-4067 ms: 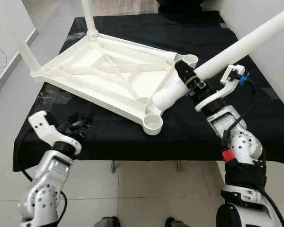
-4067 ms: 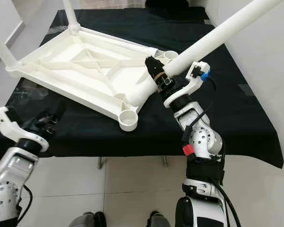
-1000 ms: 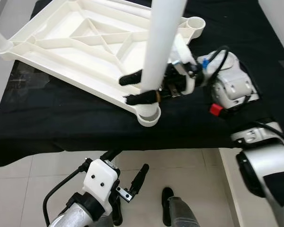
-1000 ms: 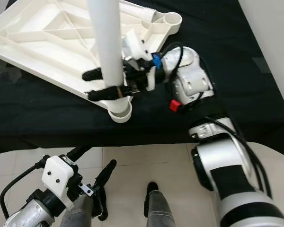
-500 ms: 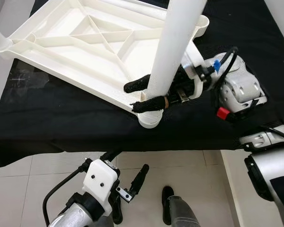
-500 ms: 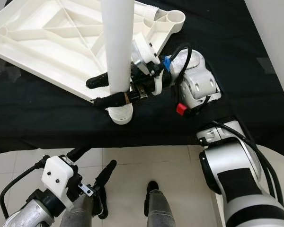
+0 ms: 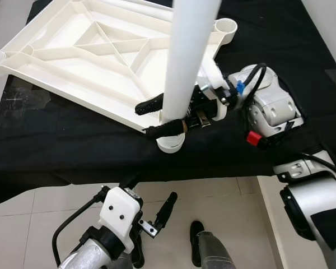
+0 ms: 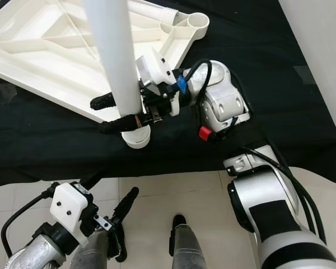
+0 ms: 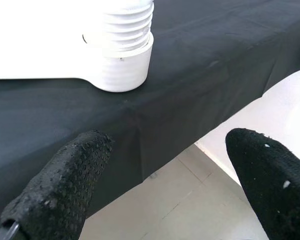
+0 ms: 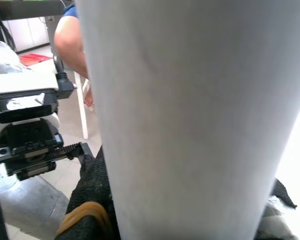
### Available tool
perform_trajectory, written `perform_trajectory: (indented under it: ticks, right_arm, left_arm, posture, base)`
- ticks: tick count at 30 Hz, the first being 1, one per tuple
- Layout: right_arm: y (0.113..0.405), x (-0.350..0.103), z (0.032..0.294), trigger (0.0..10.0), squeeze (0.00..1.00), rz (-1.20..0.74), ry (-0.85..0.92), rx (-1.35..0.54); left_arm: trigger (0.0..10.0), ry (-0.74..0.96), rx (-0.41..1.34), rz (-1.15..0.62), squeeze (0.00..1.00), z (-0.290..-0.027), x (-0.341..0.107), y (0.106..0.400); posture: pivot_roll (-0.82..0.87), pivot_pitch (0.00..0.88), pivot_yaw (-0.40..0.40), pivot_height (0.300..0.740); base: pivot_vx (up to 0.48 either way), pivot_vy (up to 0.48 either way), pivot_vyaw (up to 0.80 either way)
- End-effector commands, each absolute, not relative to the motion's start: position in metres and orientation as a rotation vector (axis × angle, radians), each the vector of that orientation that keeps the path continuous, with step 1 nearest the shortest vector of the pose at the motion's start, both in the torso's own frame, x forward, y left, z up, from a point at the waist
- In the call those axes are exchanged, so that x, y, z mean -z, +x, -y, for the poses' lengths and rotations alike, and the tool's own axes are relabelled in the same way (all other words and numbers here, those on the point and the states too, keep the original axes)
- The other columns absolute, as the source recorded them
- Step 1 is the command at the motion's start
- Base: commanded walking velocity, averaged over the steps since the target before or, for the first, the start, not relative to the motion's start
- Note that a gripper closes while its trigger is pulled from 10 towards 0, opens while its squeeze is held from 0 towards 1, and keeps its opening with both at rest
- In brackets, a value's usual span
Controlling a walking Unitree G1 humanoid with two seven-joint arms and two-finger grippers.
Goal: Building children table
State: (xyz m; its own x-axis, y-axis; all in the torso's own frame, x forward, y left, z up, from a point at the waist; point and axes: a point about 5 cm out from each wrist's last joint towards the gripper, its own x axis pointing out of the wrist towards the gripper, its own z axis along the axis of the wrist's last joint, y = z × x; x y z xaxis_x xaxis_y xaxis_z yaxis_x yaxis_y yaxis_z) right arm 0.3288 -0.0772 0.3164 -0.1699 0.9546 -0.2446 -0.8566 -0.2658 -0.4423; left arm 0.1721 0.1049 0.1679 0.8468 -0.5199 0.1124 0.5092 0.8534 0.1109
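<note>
The right pincer (image 7: 159, 119) clamps a smooth white plastic table leg (image 7: 185, 61), upright over the round corner socket (image 7: 171, 143) of the upturned ribbed tabletop (image 7: 73, 61) on the black-clothed counter (image 7: 73, 154). The left pincer (image 7: 157, 216) hangs open just off the counter's front edge.

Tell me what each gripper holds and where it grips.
The right gripper clamps the white table leg near its lower end, just above the corner socket. The left gripper is open and holds nothing.
</note>
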Motion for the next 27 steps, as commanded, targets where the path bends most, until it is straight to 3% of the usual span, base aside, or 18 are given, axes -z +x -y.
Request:
perform_trajectory:
  ticks: [1,20,22,27]
  right_arm:
    - [0.334,-0.276,0.078,10.0,0.0,0.024,-0.541,-1.757]
    - [0.348,-0.265,0.077,10.0,0.0,-0.112,-0.426,-1.547]
    - [0.355,-0.272,0.08,10.0,0.0,-0.123,-0.309,-1.49]
    - [0.355,-0.28,0.081,10.0,0.0,-0.088,-0.216,-1.494]
  left_arm:
    - [10.0,0.075,0.548,0.114,0.0,-0.105,-0.163,0.169]
    - [10.0,0.077,0.548,0.116,0.0,-0.104,-0.163,0.171]
    - [10.0,0.075,0.548,0.117,0.0,-0.104,-0.163,0.171]
    - [10.0,0.074,0.548,0.117,0.0,-0.105,-0.163,0.17]
  posture:
    - [0.05,0.444,0.008,0.74]
    - [0.04,0.444,0.01,0.74]
    - [0.04,0.446,0.007,0.74]
    - [0.04,0.446,0.008,0.74]
  base:
    - [0.0,0.0,0.0]
    - [0.0,0.0,0.0]
    - [0.0,0.0,0.0]
    - [0.0,0.0,0.0]
